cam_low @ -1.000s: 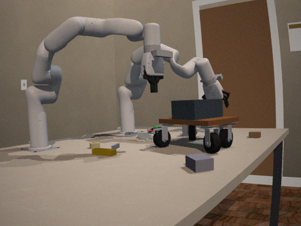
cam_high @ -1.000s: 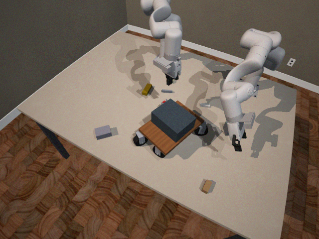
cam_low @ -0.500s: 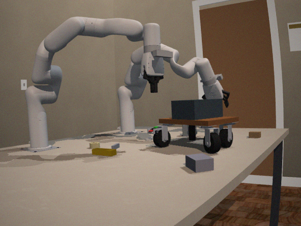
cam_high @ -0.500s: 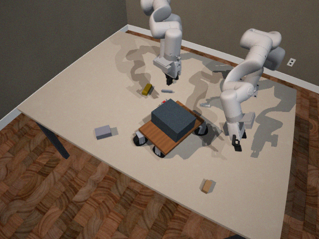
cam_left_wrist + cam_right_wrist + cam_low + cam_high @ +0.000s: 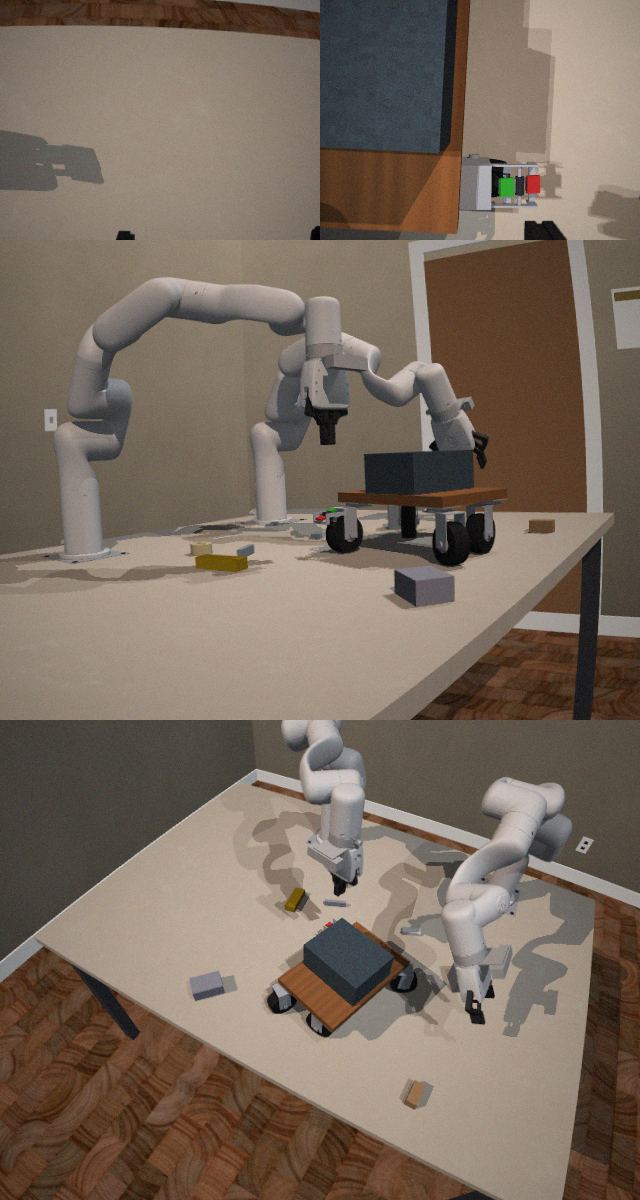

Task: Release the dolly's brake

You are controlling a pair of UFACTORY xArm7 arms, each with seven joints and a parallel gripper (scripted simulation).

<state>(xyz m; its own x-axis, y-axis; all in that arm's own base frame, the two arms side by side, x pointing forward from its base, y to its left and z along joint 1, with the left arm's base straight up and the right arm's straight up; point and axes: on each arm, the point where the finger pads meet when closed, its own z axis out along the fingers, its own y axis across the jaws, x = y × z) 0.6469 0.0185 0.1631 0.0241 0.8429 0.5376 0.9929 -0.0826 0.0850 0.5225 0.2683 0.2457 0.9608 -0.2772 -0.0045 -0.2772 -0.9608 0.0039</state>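
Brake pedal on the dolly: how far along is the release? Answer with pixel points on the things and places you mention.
Pressing doesn't look done: the green end (image 5: 330, 510) (image 5: 506, 187) sits higher than the red end (image 5: 329, 925) (image 5: 321, 517) (image 5: 533, 184). In hand: the shut, empty right gripper (image 5: 339, 892) (image 5: 327, 442) (image 5: 542, 223) hovers near the pedal. Left: push green down, without shifting the dolly (image 5: 310, 993) (image 5: 387, 498) (image 5: 385, 190).

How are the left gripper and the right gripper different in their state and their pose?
The left gripper is open, while the right gripper is shut. In the exterior view the left gripper is tilted, but the right gripper points straight down. The right gripper is near the brake pedal; the left gripper is farther from it. Both have black fingers and hold nothing.
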